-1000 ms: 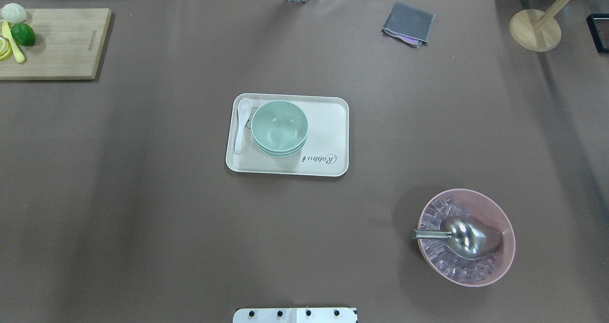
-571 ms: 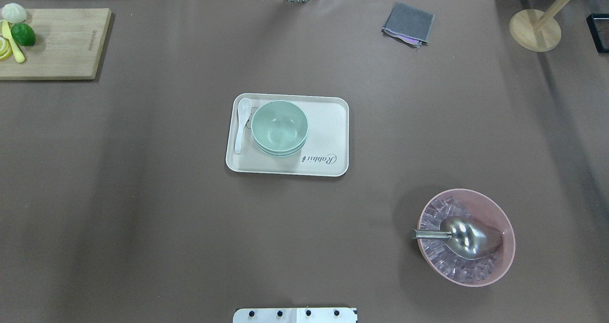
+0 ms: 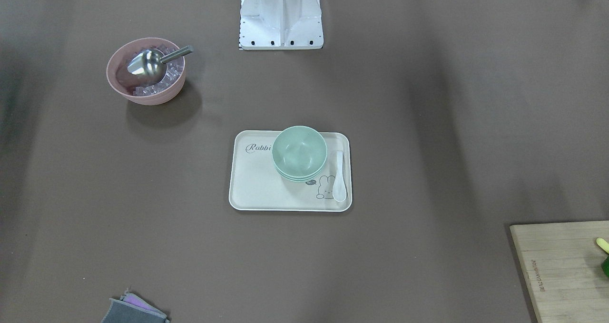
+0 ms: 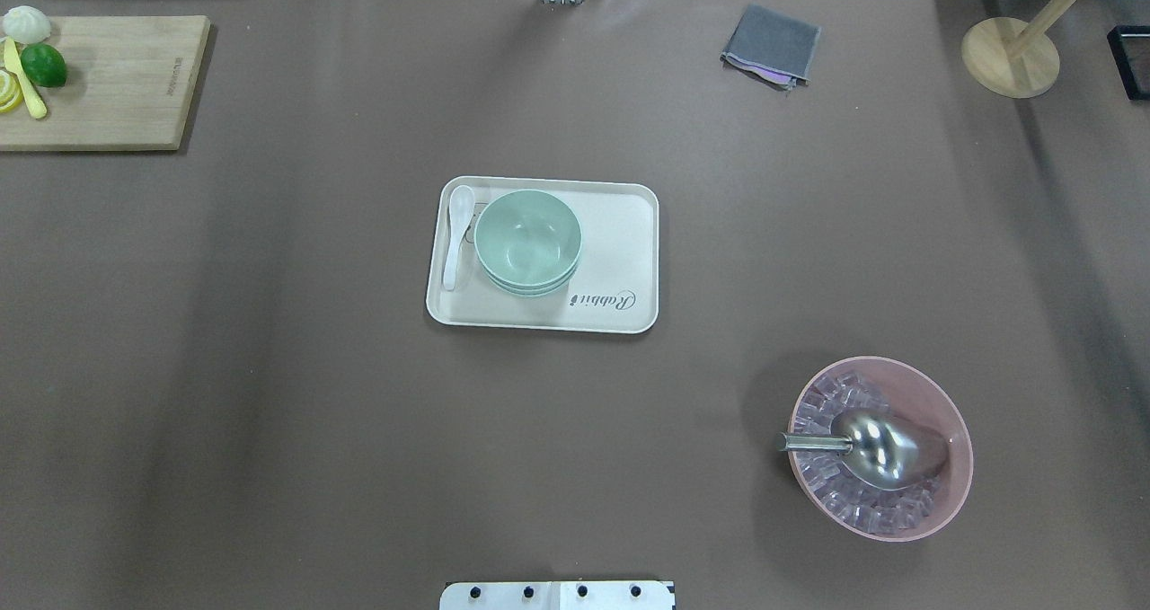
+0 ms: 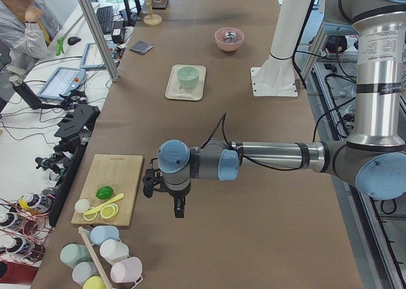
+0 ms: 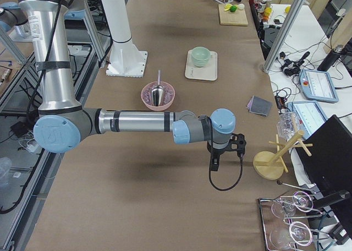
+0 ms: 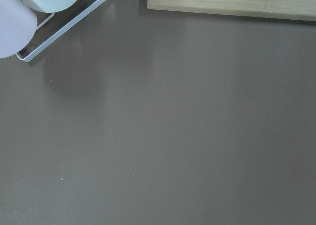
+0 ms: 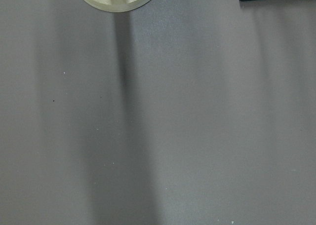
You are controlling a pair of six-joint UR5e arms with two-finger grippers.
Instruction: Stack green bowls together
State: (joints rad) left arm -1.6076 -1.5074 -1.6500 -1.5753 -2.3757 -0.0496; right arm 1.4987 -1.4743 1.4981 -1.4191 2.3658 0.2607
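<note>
The green bowls stand nested in one stack on the left half of a cream tray at the table's middle. The stack also shows in the front view, the left view and the right view. My left gripper hangs over the table's left end beside a cutting board, far from the bowls. My right gripper hangs over the table's right end near a wooden stand. Both show only in the side views, so I cannot tell whether they are open or shut.
A white spoon lies on the tray left of the stack. A pink bowl with ice and a metal scoop stands front right. A cutting board with lime, a grey cloth and a wooden stand are at the back.
</note>
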